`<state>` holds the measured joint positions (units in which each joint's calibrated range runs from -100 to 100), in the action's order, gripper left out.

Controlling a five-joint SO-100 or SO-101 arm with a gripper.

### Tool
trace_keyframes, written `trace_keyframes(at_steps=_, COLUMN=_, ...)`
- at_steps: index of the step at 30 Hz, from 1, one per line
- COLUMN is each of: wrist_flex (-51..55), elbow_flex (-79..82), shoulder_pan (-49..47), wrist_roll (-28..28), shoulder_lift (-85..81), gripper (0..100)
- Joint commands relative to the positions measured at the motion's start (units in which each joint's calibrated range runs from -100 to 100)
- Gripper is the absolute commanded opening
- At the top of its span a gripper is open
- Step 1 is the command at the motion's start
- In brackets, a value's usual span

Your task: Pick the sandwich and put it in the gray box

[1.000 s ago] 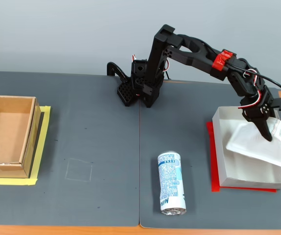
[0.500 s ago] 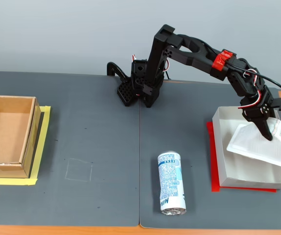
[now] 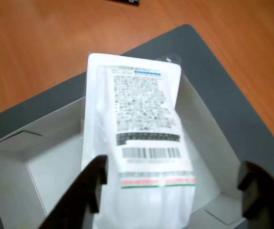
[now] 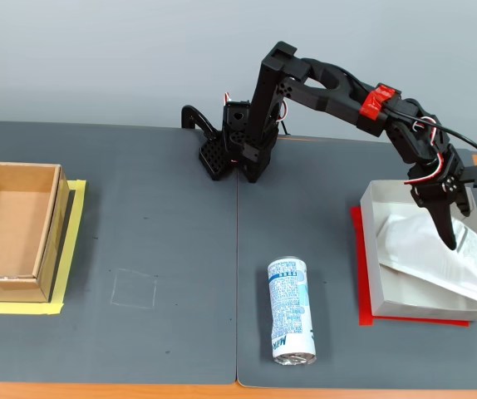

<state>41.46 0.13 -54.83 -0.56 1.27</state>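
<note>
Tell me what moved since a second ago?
The sandwich dropped lower into the gray box, one end over the far rim. The gripper now stands open above it, so it let go. The can and brown box stayed put.

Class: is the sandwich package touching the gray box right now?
Touching. The fixed view shows the sandwich lying in the gray box, its end draped over the right wall.
</note>
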Motion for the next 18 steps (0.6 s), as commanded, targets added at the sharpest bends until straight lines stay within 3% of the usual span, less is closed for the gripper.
trace_keyframes(at_steps=1, wrist_flex=0.30, elbow_flex=-2.53, shoulder_pan=0.33, wrist_roll=-0.09, shoulder_lift=-1.06, gripper=27)
trace_keyframes(at_steps=13, wrist_flex=0.38, elbow_flex=-2.44, shoulder_pan=5.03, wrist_roll=-0.30, shoulder_lift=-6.74, gripper=5)
trace_keyframes(at_steps=18, wrist_flex=0.47, elbow_flex=-2.44, shoulder_pan=9.36, wrist_roll=-0.30, shoulder_lift=-9.96, gripper=2)
